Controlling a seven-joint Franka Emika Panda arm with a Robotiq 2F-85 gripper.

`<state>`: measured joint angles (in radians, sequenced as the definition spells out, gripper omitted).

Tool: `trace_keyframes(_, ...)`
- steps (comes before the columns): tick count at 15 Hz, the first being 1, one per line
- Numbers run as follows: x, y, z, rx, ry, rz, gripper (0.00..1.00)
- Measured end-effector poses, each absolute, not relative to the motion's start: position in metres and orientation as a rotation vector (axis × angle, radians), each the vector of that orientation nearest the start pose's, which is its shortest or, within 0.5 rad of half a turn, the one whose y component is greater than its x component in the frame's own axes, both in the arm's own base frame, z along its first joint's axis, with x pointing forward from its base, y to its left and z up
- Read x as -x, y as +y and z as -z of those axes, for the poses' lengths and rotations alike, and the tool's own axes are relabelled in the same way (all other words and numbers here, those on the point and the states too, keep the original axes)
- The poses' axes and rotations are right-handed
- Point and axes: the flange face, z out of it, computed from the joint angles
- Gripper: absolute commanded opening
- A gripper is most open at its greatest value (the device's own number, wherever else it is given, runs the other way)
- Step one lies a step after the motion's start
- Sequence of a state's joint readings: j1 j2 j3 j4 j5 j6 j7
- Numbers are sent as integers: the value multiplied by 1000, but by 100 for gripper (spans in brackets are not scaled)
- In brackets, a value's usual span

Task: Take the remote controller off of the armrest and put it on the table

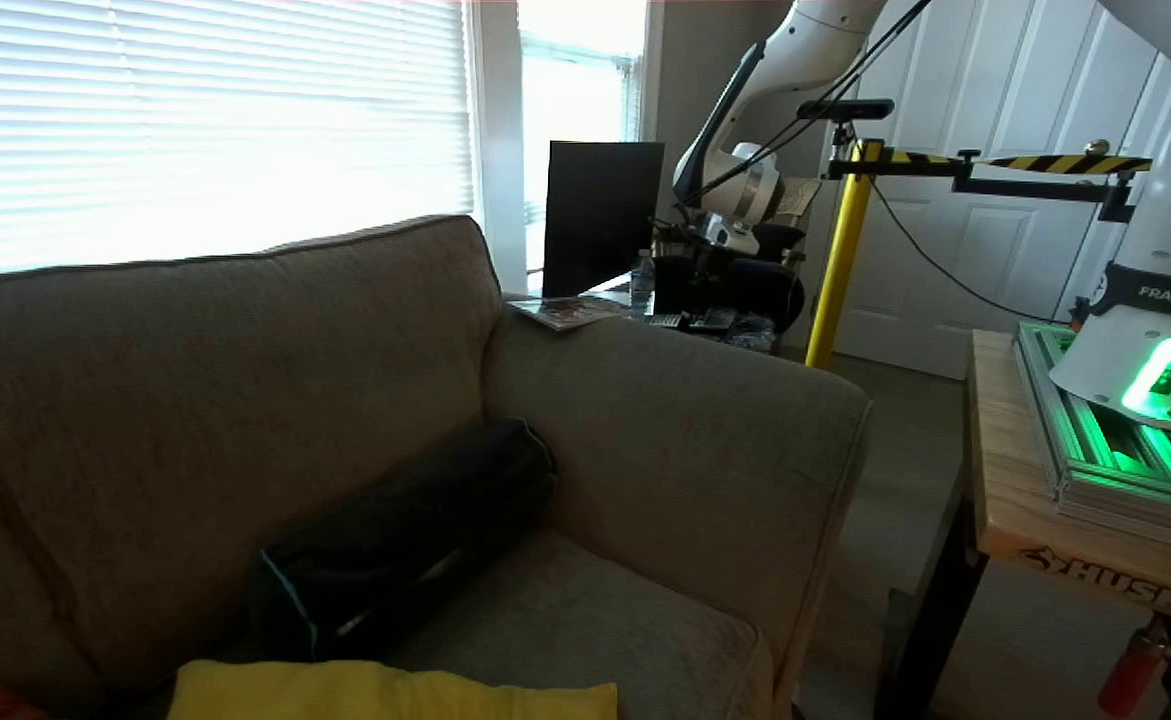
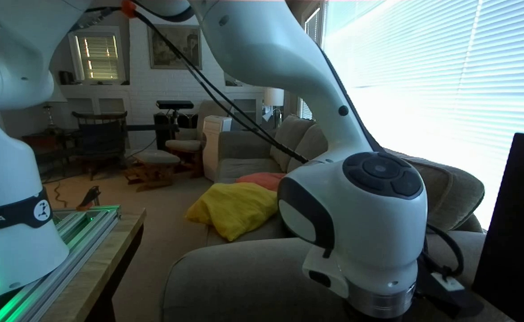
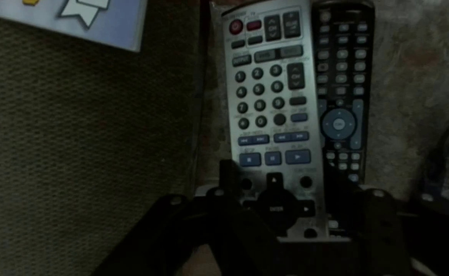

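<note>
Brands and button markings
"FRANKA" and "MIKA" on the arm's base [image 1: 1167,325]; "HUSKY" on the wooden worktop [image 1: 1020,505]; digits 0–9, "CH", "ENTER" and stop, pause, play signs on the silver remote [image 3: 274,128]

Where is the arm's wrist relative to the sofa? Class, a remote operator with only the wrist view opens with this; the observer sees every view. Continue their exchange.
Observer: In an exterior view, the arm's wrist shows beyond the armrest, looking across the sofa seat.
Operator: I see the silver remote in the gripper. Anything upright nearby?
Observer: In that exterior view, a clear bottle appears low and left of the wrist; its depth is hard to judge.
Operator: And on the seat?
Observer: A long black bag lies there.
</note>
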<state>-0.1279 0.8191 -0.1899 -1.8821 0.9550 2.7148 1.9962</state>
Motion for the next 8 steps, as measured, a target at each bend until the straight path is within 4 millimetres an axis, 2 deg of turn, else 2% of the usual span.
trace_keyframes(3, -568, -227, -89, 151, 2870, -204, 31)
trace_keyframes(5, -568, -231, -93, 154, 2861, -198, 31)
trace_keyframes(8, -567, -230, -89, 105, 2866, -207, 31)
